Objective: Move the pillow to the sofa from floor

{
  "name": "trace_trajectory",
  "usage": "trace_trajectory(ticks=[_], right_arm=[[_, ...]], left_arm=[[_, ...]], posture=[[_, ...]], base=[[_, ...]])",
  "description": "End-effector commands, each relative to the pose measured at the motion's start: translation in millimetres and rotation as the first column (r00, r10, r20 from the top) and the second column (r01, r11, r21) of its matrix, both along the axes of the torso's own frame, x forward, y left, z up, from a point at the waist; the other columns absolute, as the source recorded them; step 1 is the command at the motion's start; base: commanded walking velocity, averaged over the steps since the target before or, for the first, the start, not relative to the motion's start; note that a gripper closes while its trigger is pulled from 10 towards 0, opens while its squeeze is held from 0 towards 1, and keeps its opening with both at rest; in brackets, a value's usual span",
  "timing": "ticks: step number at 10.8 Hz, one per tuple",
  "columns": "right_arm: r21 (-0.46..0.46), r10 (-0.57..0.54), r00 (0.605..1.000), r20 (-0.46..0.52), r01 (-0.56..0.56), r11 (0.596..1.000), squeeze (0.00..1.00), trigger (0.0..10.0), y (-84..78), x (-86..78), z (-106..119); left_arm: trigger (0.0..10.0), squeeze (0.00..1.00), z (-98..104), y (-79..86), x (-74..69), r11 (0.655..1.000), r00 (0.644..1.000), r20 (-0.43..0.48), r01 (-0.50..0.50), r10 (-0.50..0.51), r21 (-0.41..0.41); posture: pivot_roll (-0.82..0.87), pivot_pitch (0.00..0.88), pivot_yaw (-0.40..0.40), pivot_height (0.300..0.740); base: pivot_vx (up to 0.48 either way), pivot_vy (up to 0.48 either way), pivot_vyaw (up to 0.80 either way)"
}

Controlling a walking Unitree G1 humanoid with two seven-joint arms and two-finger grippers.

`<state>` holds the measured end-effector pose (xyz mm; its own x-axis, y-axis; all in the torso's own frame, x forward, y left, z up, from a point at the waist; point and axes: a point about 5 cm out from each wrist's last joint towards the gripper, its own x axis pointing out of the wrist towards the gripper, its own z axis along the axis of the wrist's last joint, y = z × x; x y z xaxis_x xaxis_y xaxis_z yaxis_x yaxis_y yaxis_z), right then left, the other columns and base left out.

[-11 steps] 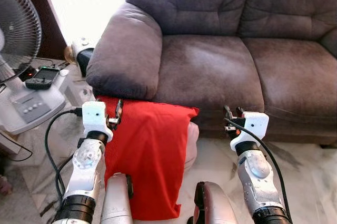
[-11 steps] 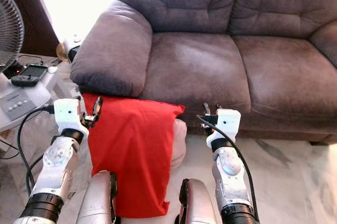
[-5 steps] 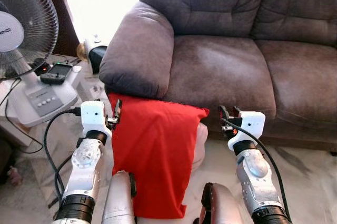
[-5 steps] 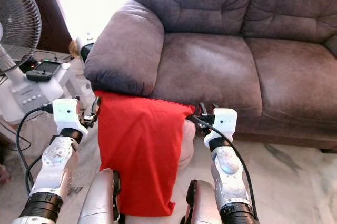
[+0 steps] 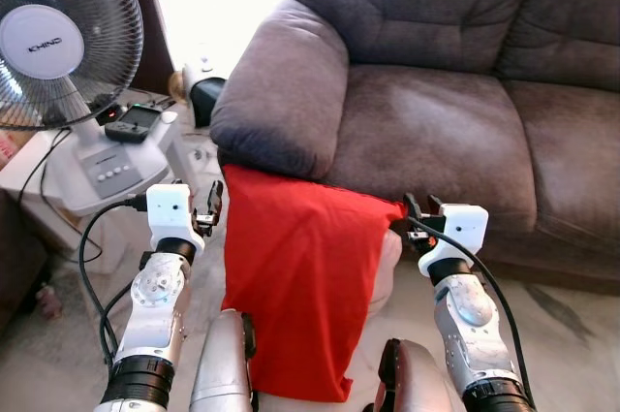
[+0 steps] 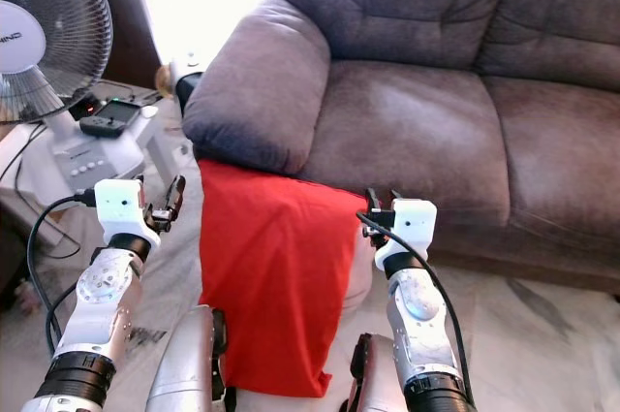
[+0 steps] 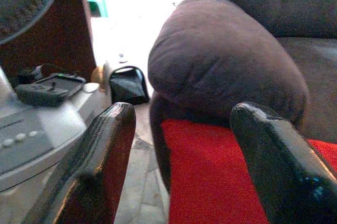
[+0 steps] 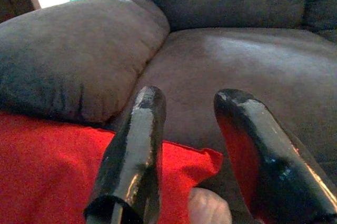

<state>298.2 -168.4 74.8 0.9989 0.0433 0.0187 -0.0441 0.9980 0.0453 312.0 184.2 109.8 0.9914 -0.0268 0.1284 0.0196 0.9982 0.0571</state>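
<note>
The red pillow stood on the floor, leaning against the front of the sofa, its top edge tucked just under the sofa's rounded armrest. Nothing held it yet, so the step in hand looked like the approach before the grasp.

The left pincer hovered just beside the pillow's upper corner on the armrest side, fingers spread wide with the pillow's edge showing between them but not touched. The right pincer sat close to the pillow's other top corner, below the sofa's seat cushion, also open and empty.

Judging from this, the next move called for bringing both pincers inward onto the two top corners, closing on the fabric, then lifting the pillow clear of the armrest and up onto the seat cushion. A fan stood beyond the armrest, away from the pillow.
</note>
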Motion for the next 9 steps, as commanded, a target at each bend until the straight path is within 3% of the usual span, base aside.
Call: trace_trajectory(ticks=[1,9], right_arm=[[-0.011,-0.017,1.000,-0.013,0.016,1.000,0.00,10.0,-5.2,-1.6,-2.3],[-0.011,-0.015,1.000,-0.024,0.015,1.000,0.00,10.0,-4.3,-2.1,-4.3]], left_arm=[[10.0,0.00,-2.0,-0.1,0.0,1.000,1.000,-0.014,0.000,-0.001,-0.009],[10.0,0.00,-4.1,0.0,-1.2,1.000,1.000,-0.024,0.002,-0.002,-0.006]], posture=[[0.05,0.098,-0.050,0.575],[0.05,0.098,-0.049,0.575]], base=[[0.000,0.000,0.00],[0.000,0.000,0.00]])
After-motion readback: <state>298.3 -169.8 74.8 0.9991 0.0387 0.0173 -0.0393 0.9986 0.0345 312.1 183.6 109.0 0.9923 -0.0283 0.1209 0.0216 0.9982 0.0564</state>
